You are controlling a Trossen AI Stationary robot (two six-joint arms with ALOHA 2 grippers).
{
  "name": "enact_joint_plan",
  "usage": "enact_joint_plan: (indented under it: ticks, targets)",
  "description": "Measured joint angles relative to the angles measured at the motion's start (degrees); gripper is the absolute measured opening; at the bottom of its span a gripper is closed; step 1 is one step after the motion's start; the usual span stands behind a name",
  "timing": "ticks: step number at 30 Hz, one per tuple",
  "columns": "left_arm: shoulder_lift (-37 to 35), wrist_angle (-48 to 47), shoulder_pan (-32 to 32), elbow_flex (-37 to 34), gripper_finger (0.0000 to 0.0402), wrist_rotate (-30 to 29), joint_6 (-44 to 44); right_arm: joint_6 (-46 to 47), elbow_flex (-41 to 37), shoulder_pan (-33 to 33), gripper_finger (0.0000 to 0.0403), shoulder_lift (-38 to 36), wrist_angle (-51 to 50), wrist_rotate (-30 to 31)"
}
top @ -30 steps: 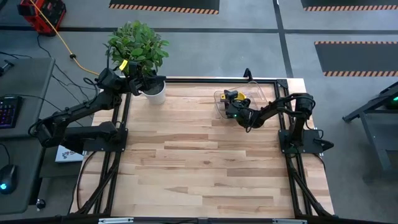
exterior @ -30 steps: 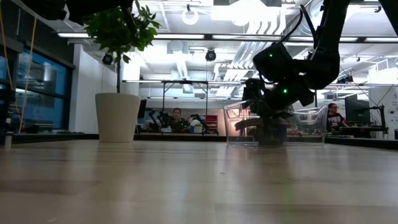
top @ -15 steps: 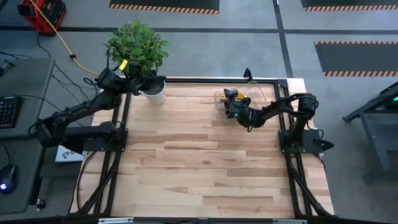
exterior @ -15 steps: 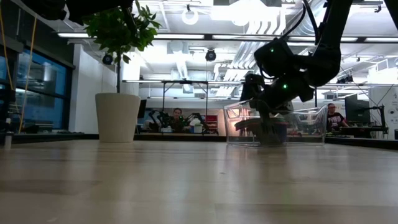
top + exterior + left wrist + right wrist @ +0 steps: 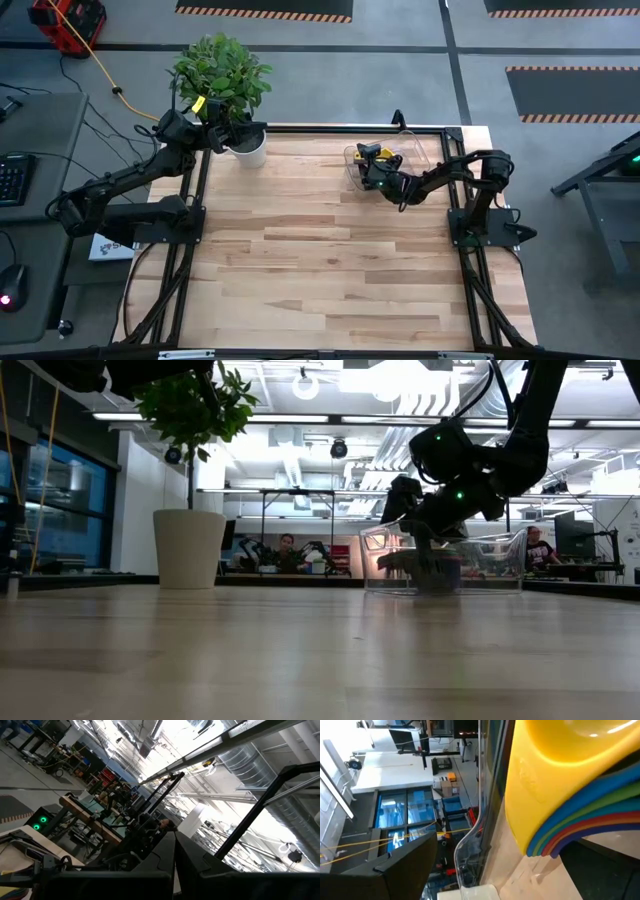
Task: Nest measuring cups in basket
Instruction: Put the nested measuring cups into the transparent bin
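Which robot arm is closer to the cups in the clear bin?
The right gripper, jaws open, sits at the bin with the stacked cups. The left gripper waits by the plant pot.

Measuring cups (image 5: 560, 795) cut off by edge; right pincer (image 5: 366, 166) hides basket (image 5: 412, 148) contents.

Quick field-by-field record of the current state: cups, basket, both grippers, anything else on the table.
measuring cups: nested stack, yellow on the outside, then blue, green and red rims showing; inside the basket
basket: clear bin at the far right of the table
right gripper: open, at the basket beside the stack, holding nothing visible
left gripper: shut, parked by the plant pot at the far left corner, away from the cups
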Motion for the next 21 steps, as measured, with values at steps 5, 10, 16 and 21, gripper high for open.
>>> enact_joint_plan:
  ticks: [5, 10, 16, 21]
  targets:
    - [0.0, 0.0, 0.0, 0.0, 0.0, 0.0, 0.0, 0.2, 0.0, 0.0, 0.0399, 0.0, -0.3, -0.4]
    - [0.0, 0.0, 0.0, 0.0, 0.0, 0.0, 0.0, 0.3, 0.0, 0.0, 0.0399, 0.0, -1.5, 0.0]
    - [0.0, 0.0, 0.0, 0.0, 0.0, 0.0, 0.0, 0.0, 0.0, 0.0, 0.0399, 0.0, -1.8, -2.9]
    - [0.0, 0.0, 0.0, 0.0, 0.0, 0.0, 0.0, 0.0, 0.0, 0.0, 0.0399, 0.0, -2.6, -5.4]
